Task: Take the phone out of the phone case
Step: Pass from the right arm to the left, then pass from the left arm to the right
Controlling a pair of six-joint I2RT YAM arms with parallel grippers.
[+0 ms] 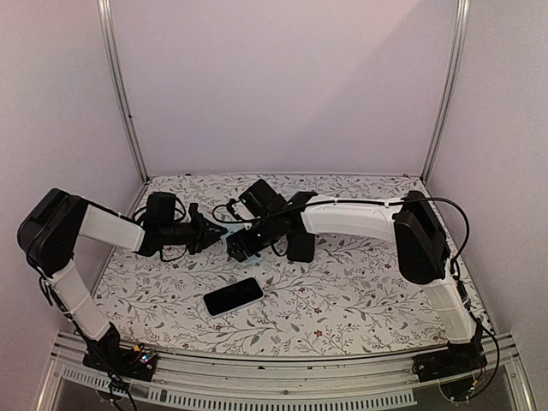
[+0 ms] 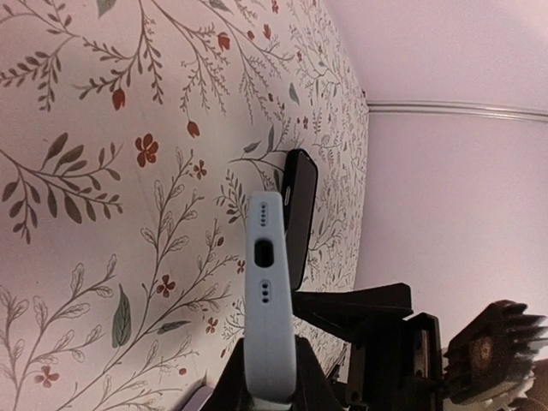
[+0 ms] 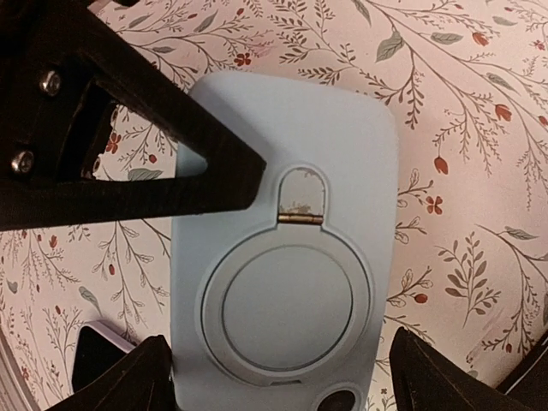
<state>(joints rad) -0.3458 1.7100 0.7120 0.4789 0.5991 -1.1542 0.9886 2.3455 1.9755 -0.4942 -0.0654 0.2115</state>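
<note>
The black phone (image 1: 233, 295) lies flat on the table, screen up, in front of both grippers and outside the case. Its corner (image 3: 96, 353) shows at the lower left of the right wrist view. The pale blue phone case (image 1: 232, 246) is held off the table between the arms. My left gripper (image 2: 270, 370) is shut on one end of the case (image 2: 267, 282), seen edge-on with its port cut-out. My right gripper (image 3: 278, 377) is open, its fingers (image 3: 128, 377) standing either side of the case's ringed back (image 3: 287, 300).
The floral-patterned table (image 1: 360, 291) is walled on three sides. A black rounded slab (image 2: 298, 214) stands just beyond the case in the left wrist view. The right arm's dark wrist (image 1: 300, 247) hangs close behind the grippers.
</note>
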